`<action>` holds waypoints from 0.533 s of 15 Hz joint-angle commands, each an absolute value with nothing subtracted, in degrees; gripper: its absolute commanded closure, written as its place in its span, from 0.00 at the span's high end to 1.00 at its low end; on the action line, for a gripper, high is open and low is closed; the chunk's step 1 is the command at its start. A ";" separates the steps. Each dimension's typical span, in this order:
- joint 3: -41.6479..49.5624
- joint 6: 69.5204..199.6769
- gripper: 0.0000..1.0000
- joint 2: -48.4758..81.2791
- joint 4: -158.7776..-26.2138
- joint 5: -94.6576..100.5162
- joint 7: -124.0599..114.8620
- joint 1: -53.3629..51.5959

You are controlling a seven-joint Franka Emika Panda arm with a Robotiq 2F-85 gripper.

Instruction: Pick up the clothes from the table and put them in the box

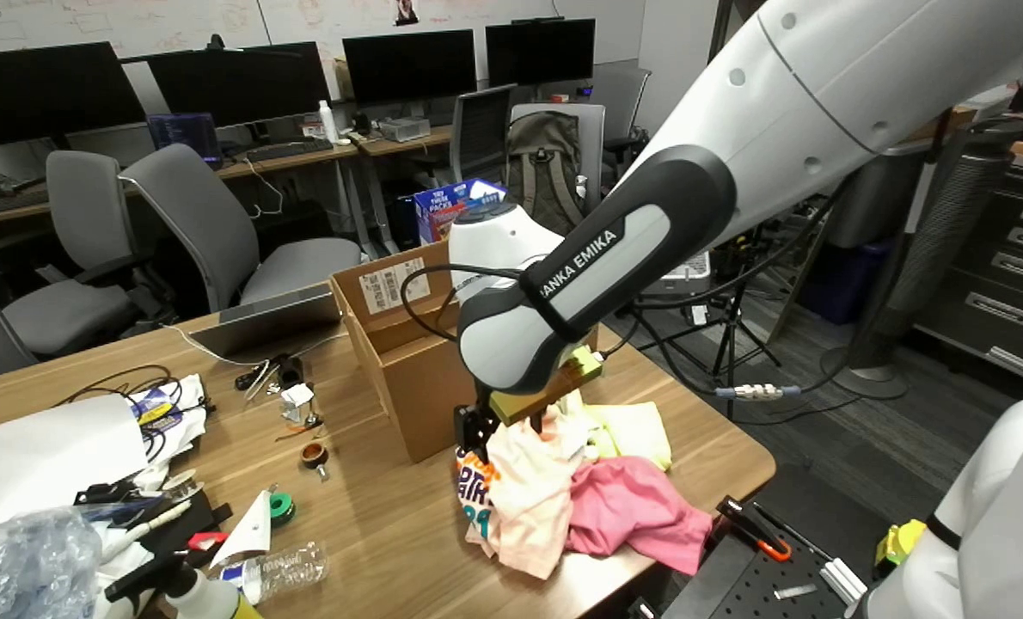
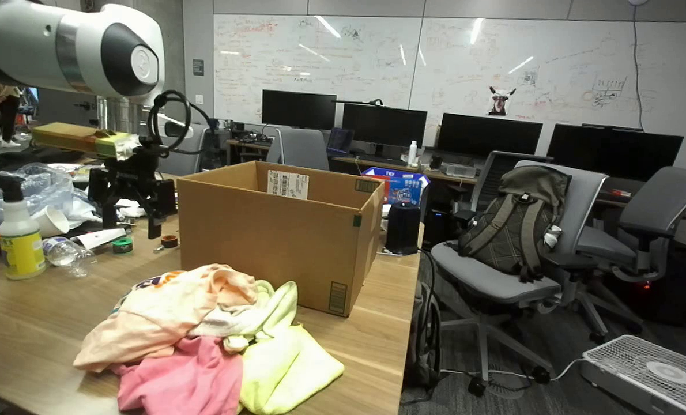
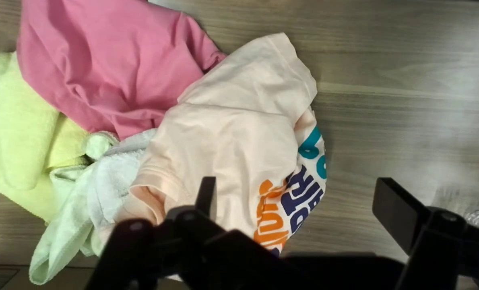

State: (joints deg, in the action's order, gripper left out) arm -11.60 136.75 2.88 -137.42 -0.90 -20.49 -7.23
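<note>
Peach, pink, yellow and pale-green clothes (image 2: pixel 204 346) are piled on a wooden table (image 2: pixel 31 325) just beside a cardboard box (image 2: pixel 268 248), though whether the two touch cannot be made out; above the table, the gripper (image 2: pixel 132 223) is held wide apart and empty.

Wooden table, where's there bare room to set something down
A wide bare patch lies between the peach shirt and the clear bottle. A smaller one runs between the yellow cloth and the table edge. Crowded: around the spray bottle and plastic bag.
</note>
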 commanded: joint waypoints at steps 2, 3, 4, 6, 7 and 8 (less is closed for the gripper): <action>-9.19 140.07 1.00 8.58 -131.84 0.53 -22.00 -8.04; -8.76 140.48 1.00 9.45 -130.89 0.33 -22.12 -8.11; -8.29 140.82 1.00 10.34 -129.95 0.39 -22.45 -8.20; -7.35 141.39 1.00 12.35 -127.95 0.61 -22.77 -8.36; -7.01 141.47 1.00 13.08 -127.18 0.48 -22.85 -8.45; -6.56 141.65 1.00 13.85 -126.51 0.61 -23.06 -8.53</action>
